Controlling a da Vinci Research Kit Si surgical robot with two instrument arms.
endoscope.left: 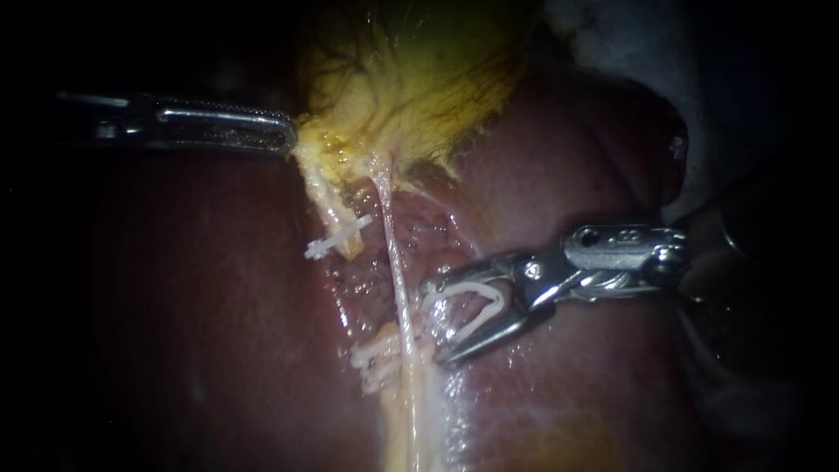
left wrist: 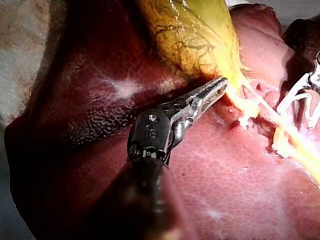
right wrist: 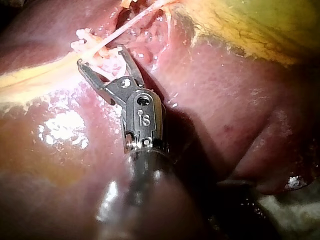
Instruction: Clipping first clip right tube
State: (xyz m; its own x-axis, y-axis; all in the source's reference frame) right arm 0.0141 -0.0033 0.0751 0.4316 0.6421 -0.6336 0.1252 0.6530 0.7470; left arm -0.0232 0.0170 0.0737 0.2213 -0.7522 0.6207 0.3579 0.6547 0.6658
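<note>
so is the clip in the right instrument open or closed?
Open. Held by the right instrument, the clip spreads in a V, a gap between its leg ends; the right tube lies beside them, not between.

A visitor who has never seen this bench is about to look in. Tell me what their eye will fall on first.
The yellow-green gallbladder stands out at the top of the endoscope view against the dark red liver, with my left instrument shut on its lower edge. Next the eye goes to my right instrument at the centre. Its jaws hold an open white clip just beside the thin pale right tube.
</note>
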